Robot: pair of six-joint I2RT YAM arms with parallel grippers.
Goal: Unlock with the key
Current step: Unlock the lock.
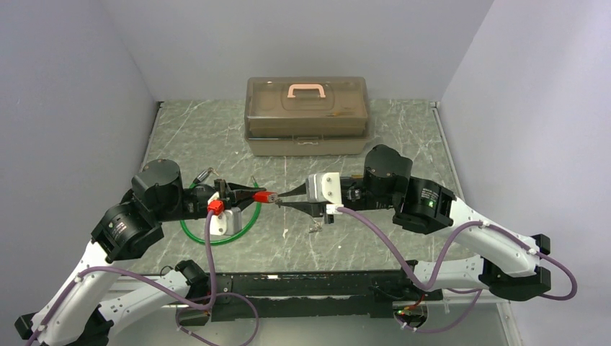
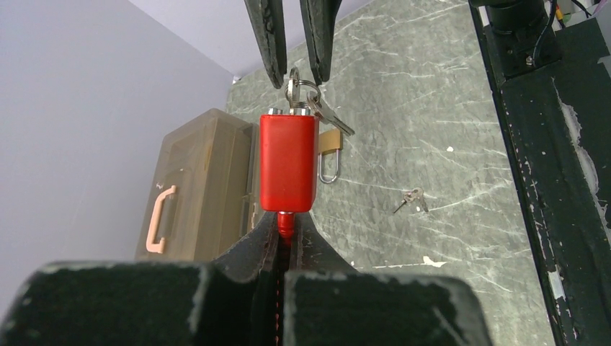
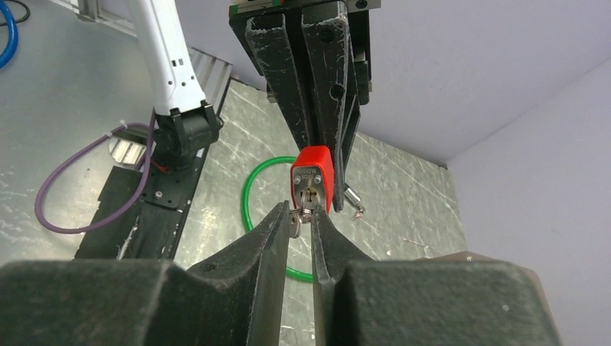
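Plainly, our right pincer straddled the key seated in the red lock.
Its jaws stood narrowly apart with the key's head and ring between them; we could not tell whether the pads already pressed it. The key lay straight ahead of that pincer, its long axis in line with the fingers and the lock body, so we judged a twist about that axis came next. Our left pincer, opposite, was clamped tight on the lock's far end. A spare key hung to the side of the keyhole, and the brass padlock on the worktop showed just beside the lock.
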